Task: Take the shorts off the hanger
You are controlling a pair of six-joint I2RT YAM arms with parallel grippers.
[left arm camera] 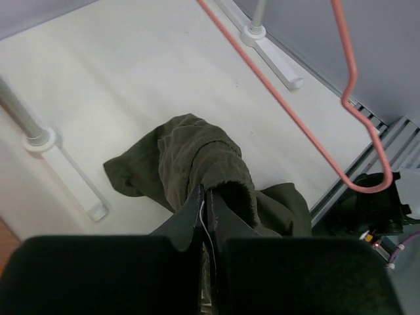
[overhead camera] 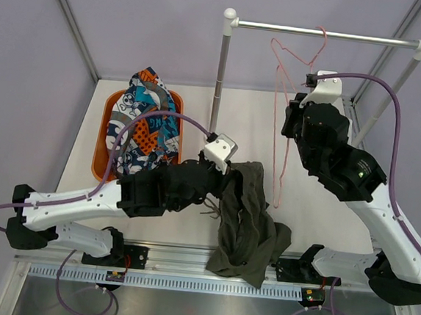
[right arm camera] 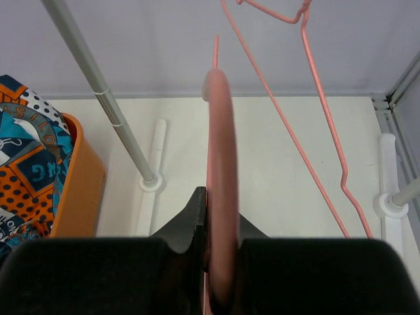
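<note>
Left gripper (left arm camera: 205,191) clamped on olive shorts (overhead camera: 252,227), cloth trailing over near edge of table (overhead camera: 193,108). Right gripper (right arm camera: 216,210) pinching pink hanger (right arm camera: 220,131). Printed shorts (overhead camera: 148,115) in orange basket (overhead camera: 99,148). Risk: released here, olive cloth slides off edge.

white surface (overhead camera: 199,120) | far left: orange basket (overhead camera: 101,144) | near centre: olive-green shorts (overhead camera: 252,235) hanging from left gripper | far: rack feet (right arm camera: 157,141)
</note>
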